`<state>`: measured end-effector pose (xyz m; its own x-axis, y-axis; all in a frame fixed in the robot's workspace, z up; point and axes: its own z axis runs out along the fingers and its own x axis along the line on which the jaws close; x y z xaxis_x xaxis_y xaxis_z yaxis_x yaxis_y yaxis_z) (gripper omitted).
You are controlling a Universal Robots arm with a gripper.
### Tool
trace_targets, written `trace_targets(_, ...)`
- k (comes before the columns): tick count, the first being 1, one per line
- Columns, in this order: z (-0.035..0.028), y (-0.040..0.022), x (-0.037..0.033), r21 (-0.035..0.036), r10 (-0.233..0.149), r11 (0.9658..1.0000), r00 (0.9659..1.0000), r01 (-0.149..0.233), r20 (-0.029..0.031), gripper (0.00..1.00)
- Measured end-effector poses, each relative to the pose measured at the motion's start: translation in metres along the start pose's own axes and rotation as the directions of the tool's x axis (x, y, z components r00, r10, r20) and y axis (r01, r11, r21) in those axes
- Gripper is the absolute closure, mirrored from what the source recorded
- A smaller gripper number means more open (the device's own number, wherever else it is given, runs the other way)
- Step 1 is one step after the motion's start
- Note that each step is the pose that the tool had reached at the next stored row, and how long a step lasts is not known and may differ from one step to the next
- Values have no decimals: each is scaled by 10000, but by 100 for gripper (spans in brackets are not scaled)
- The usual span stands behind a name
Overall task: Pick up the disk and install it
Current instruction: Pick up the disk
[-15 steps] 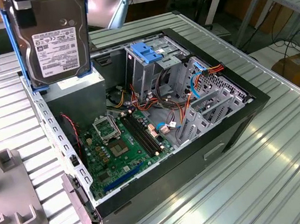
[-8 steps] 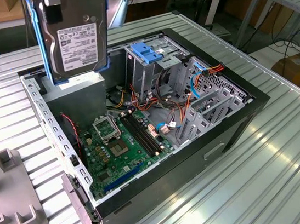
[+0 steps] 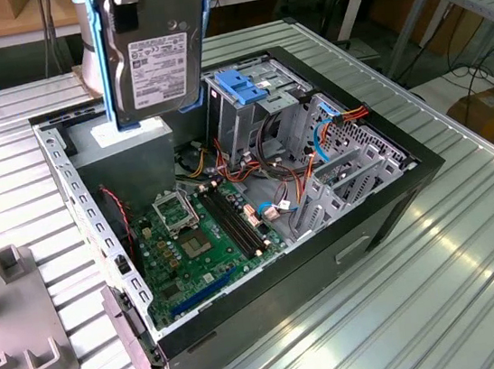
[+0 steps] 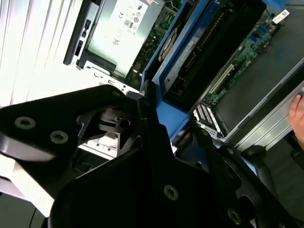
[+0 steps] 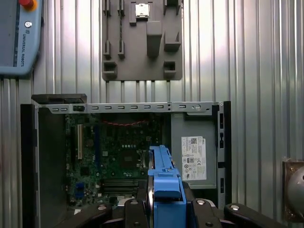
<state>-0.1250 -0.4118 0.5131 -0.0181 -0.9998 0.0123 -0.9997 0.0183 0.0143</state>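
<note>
Gripper (image 3: 130, 9) holds the disk (image 3: 159, 61) above the case (image 3: 385, 198) containing a motherboard (image 3: 201, 238).

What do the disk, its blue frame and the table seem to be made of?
The disk looks like grey metal with a dull sheen, and has a white, paper-like label. Its frame is probably plastic: an even bright blue, slightly glossy. The table is likely aluminium: ribbed silver profiles with bright reflections.
</note>
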Motion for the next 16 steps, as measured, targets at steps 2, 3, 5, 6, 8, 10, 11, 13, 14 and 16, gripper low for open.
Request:
trace_targets(2,1,-67,-1,0,0,10000,10000,0,-1,63)
trace_targets(3,4,-138,-2,0,-1,10000,10000,1,-1,63)
trace_targets(5,6,-268,-5,-1,0,10000,10000,0,-5,63)
trace_targets(6,8,-310,-6,0,0,10000,10000,0,-5,63)
trace_targets(8,9,-392,-7,0,-1,10000,10000,1,-7,63)
trace_targets(10,12,-464,-9,1,1,10000,10000,-1,-8,63)
trace_targets(11,13,-499,-9,1,0,10000,10000,0,-9,63)
trace_targets(13,15,-580,-11,0,0,10000,10000,0,-12,63)
trace_targets(14,17,-637,-12,1,1,10000,10000,-1,-13,63)
trace_targets(16,20,-739,-14,1,1,10000,10000,-1,-17,63)
